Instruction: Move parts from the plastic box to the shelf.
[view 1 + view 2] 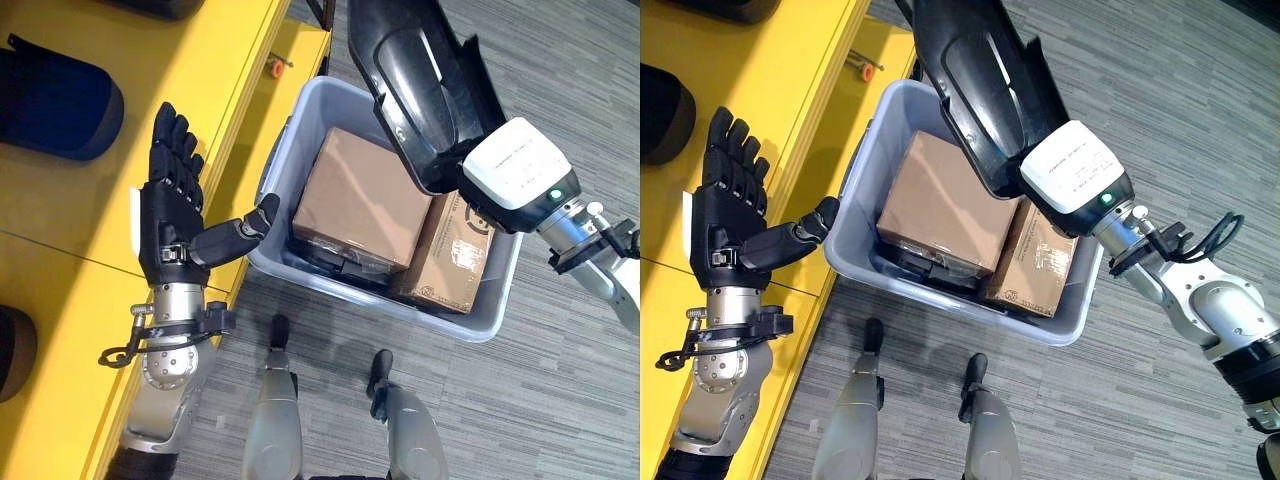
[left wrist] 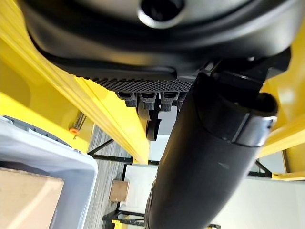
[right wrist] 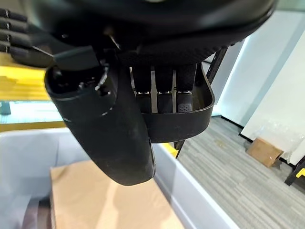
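Left hand (image 1: 165,215) flat, fingers straight, hovering over shelf (image 1: 70,240) beside box (image 1: 480,320). Right hand (image 3: 162,95) curled round black part (image 1: 420,95), lifted above box. Looks light, rigid, smooth moulding; long, so likely to swing — best gripped nearer middle. Cartons (image 1: 360,195) left inside.

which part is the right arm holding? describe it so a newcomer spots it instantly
Start at the grey plastic box on the floor beside the yellow shelf. Above its far right corner, the right robot hand grips a black moulded part. Unlike the two brown cardboard boxes lying in the bin, it is glossy black, long and curved like a shell, and lifted clear of them.
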Robot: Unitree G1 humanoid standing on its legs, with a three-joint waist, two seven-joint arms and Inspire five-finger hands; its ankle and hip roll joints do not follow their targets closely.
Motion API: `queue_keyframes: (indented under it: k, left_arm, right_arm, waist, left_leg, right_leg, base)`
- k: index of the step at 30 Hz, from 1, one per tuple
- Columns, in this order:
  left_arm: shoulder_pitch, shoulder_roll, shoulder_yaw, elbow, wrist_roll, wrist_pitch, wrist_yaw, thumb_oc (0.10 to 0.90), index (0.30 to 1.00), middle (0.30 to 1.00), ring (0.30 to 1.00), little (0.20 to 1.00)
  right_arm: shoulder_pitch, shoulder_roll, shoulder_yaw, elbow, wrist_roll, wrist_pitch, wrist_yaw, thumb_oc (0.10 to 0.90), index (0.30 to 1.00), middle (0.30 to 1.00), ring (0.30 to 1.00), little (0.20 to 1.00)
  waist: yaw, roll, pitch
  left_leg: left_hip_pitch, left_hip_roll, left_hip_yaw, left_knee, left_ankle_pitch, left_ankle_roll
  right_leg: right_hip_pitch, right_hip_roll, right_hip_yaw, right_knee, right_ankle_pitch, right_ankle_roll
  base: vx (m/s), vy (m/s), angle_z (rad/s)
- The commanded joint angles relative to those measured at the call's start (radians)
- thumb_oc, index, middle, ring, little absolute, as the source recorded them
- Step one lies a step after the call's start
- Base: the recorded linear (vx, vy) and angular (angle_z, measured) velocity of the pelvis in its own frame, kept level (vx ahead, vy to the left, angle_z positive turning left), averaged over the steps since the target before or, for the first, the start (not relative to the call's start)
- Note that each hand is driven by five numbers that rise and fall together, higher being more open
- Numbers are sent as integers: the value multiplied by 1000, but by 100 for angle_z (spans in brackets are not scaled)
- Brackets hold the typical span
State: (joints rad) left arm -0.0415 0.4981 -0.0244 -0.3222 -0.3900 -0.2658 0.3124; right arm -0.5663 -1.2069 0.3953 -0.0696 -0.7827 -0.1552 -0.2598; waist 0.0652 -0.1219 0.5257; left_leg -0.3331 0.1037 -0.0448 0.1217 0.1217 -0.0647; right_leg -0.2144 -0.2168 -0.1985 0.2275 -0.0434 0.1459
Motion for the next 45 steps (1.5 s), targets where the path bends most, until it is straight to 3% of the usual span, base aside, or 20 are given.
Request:
queue_keyframes:
  k: [1,9,15,19,20,31,45]
  left_arm:
    - [43,22,28,-87,-2,-74,-49,900,1000,1000,1000,1000]
    - [99,0,39,-67,-9,-54,-79,900,1000,1000,1000,1000]
    - [131,-11,36,-59,-18,-35,-97,900,1000,1000,1000,1000]
    - [133,-11,36,-60,-18,-35,-98,900,1000,1000,1000,1000]
    - [157,-34,35,-60,-25,-23,-112,900,1000,1000,1000,1000]
    - [206,-89,55,-35,-39,-11,-116,900,1000,1000,1000,1000]
    - [212,-100,36,-32,-50,-5,-116,900,1000,1000,1000,1000]
  right_arm:
    - [-36,-56,-94,-78,23,1,-64,400,300,300,300,300]
    - [103,-25,-209,-140,28,-25,-51,400,300,300,300,300]
    - [165,45,-228,-170,42,-39,-35,400,300,300,300,300]
    - [168,45,-230,-172,43,-38,-34,400,300,300,300,300]
    - [195,76,-235,-172,63,-44,-31,400,300,300,300,300]
    - [347,93,-356,-194,96,-54,-39,400,300,300,300,300]
    - [405,86,-408,-188,82,-45,-52,400,300,300,300,300]
  waist:
    - [-33,-1,-209]
    - [-50,11,-285]
    - [-65,29,-343]
    - [-62,30,-342]
    - [-80,45,-383]
    - [-95,80,-417]
    - [-101,98,-409]
  left_leg:
    - [122,62,33,-41,-90,-13]
    - [197,79,63,-66,-98,-17]
    - [269,113,97,-82,-101,-24]
    - [274,115,100,-86,-100,-25]
    - [308,141,122,-111,-85,-36]
    - [341,175,134,-177,-28,-55]
    - [341,177,130,-182,-28,-56]
  right_leg:
    - [38,28,39,-36,4,7]
    - [91,41,64,-68,6,13]
    - [134,65,96,-66,-16,3]
    - [135,67,98,-67,-15,2]
    - [166,87,110,-94,-21,-6]
    - [205,119,106,-139,-23,-26]
    - [207,117,93,-136,-20,-27]
  base:
    - [87,-21,-16]
    - [57,-15,-14]
    - [25,-52,-22]
    - [2,-33,-12]
    - [6,-111,-3]
    - [-11,-54,-9]
    - [0,-3,1]
